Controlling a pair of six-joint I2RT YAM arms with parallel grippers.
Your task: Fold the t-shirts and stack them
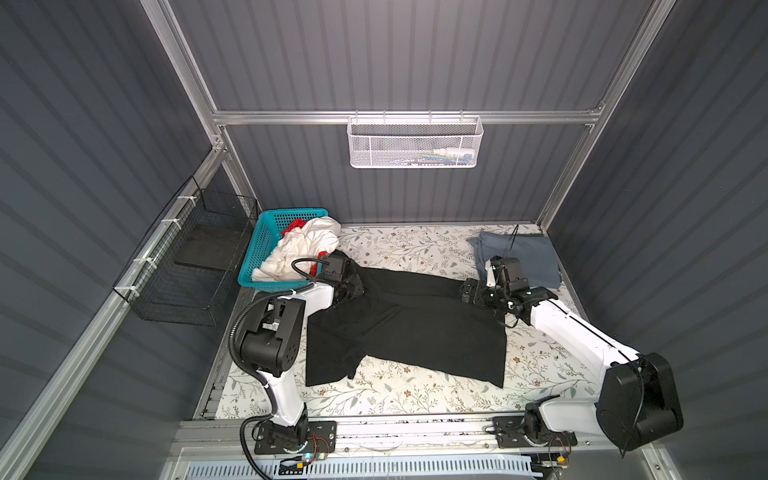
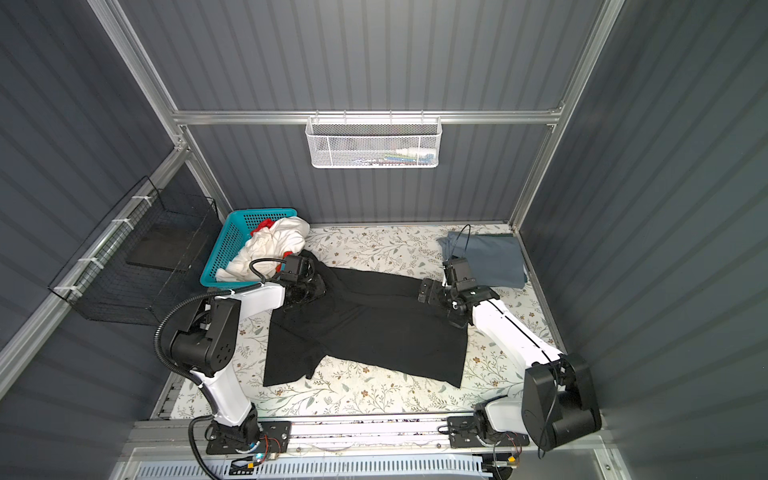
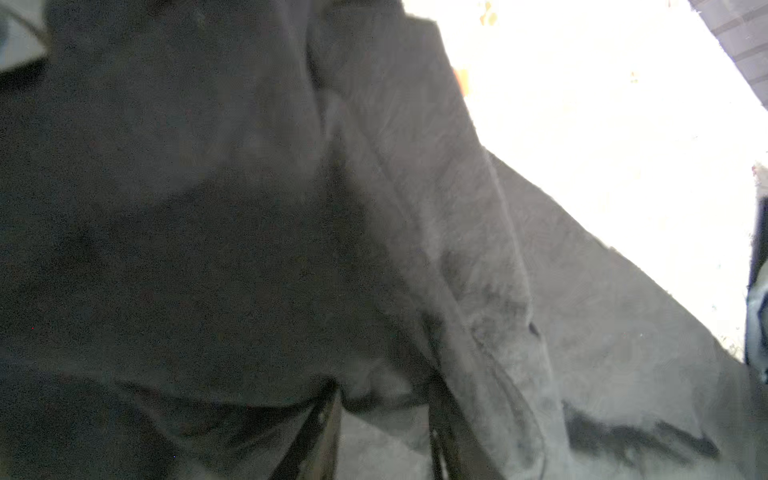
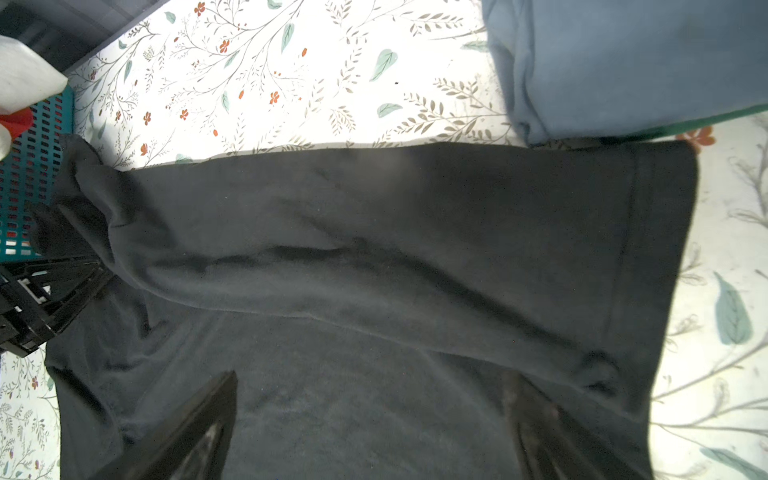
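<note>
Left fingers (image 3: 318, 428) close on the black t-shirt (image 1: 415, 328); right fingers (image 4: 195, 428) spread over it

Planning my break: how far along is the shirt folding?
Done: blue-grey shirt lies folded, far right. In hand: black shirt spread out, left gripper at its far-left corner, right gripper open above it. Left: white shirt and red shirt in the basket.

Both top views: mounted high above the near edge, tilted down, taking in the whole table (image 1: 415, 395), almost the same frame. Left wrist cam: hard up against black shirt (image 3: 208, 208), blurred. Right wrist cam: low, looking down on it; shares basket (image 4: 29, 187) and grey shirt (image 4: 623, 62) with tops.
</note>
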